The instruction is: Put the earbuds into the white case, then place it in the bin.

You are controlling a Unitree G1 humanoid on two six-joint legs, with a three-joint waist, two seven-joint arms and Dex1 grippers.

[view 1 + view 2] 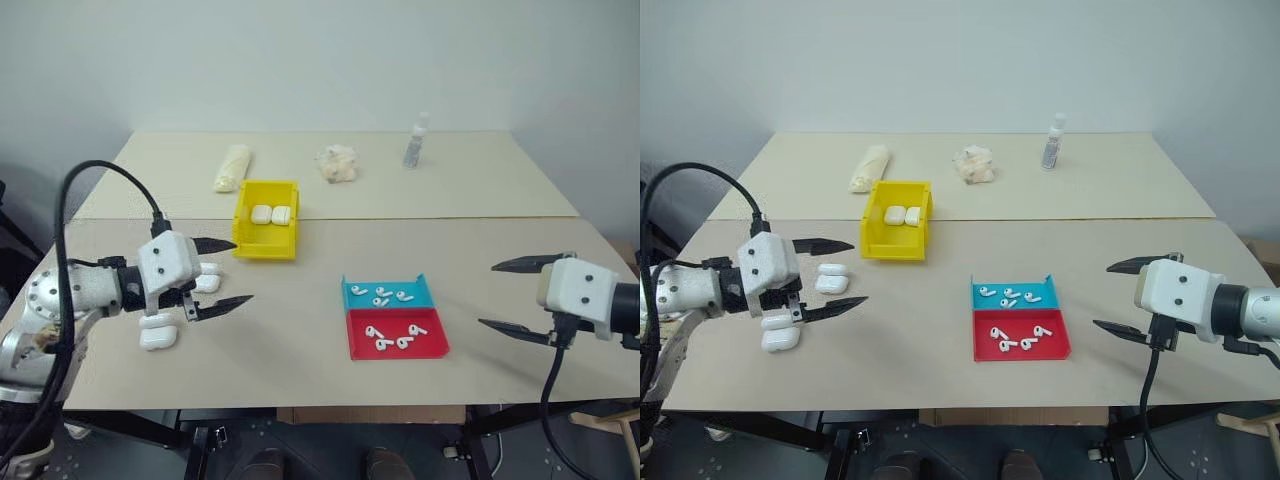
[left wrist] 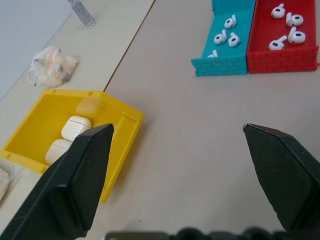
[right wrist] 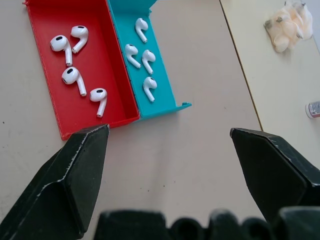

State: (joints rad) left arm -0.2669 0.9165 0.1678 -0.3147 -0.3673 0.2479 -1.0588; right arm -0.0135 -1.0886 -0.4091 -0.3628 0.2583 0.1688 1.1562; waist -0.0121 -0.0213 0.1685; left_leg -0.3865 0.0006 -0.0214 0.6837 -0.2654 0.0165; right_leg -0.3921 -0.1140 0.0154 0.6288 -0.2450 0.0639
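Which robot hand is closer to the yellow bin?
Left. The left gripper hovers just beside the yellow bin, jaws open. The right gripper is far across the table, past the red tray.

Our left pincer raised, fingers spread wide, empty, our right pincer likewise splayed, both aimed inward

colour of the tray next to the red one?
Teal tray; clearest in the right wrist view.
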